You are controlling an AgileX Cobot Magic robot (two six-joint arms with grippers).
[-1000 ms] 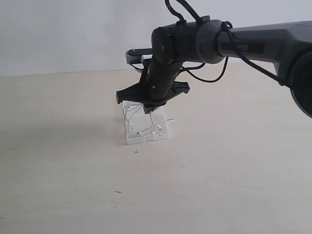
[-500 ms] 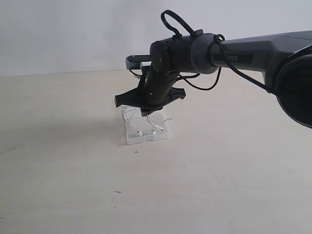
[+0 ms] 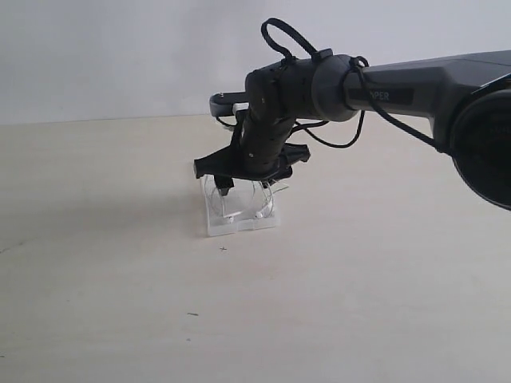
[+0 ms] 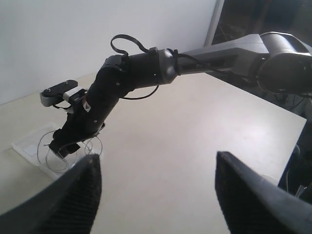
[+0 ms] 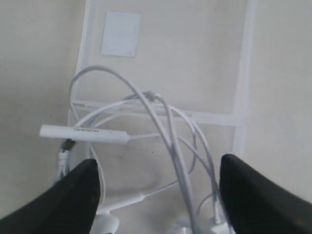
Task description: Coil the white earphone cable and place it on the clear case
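Your right wrist view showed what the exterior view blurred — the white earphone cable (image 5: 146, 100) lay in loose, tangled loops on the clear case (image 5: 241, 73), its inline remote (image 5: 83, 132) near one wall. Your right pincer (image 5: 161, 195) straddled it, fingers apart, gripping nothing; your left pincer (image 4: 158, 195) hung well away over the counter (image 4: 195, 126), also spread wide.

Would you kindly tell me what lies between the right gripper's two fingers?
The white earphone cable, loosely looped on the clear case, as the right wrist view shows.
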